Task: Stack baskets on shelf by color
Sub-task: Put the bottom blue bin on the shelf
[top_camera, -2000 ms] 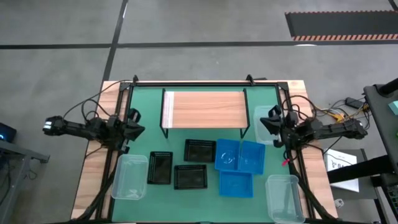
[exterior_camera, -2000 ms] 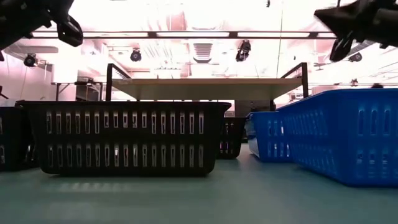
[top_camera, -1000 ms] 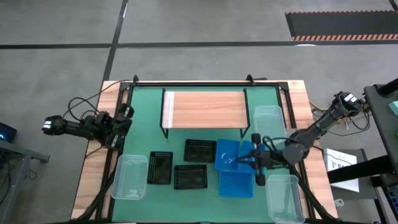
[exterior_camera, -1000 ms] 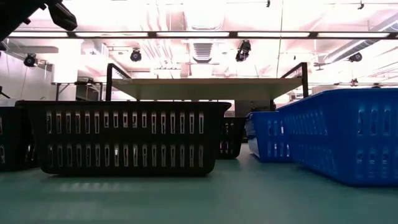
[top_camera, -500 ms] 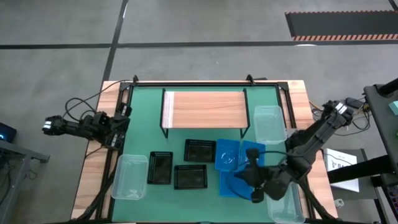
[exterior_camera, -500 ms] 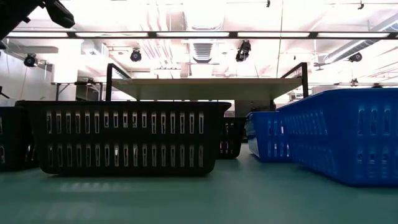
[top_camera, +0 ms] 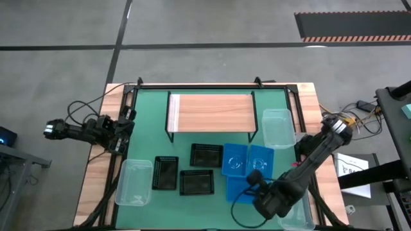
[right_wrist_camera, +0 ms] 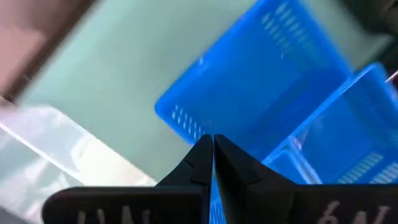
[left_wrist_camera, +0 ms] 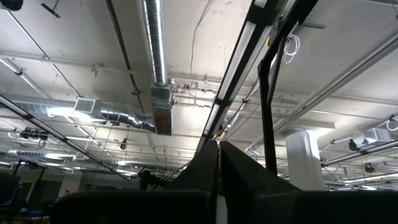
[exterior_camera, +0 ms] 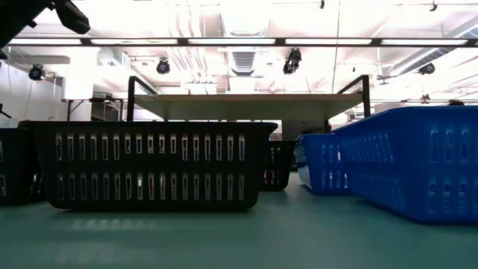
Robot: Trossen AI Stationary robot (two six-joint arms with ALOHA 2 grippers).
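The right gripper [top_camera: 252, 181], clenched and empty, hovers over a blue basket [top_camera: 243, 190]. It looks light, stiff; take its thin rim.

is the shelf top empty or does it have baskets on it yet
Empty. In the high view the shelf shows only bare wood-grain board; the black, blue and clear baskets all sit on the green table.

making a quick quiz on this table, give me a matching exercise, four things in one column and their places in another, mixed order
Things:
1. low wood-top shelf with black metal legs
2. three black mesh plastic baskets
3. left gripper
4. right gripper

Places:
A. above the near blue perforated plastic basket
B. table's left edge
C. table's far side
D. left of the blue baskets

Pairs: 1-C, 2-D, 3-B, 4-A
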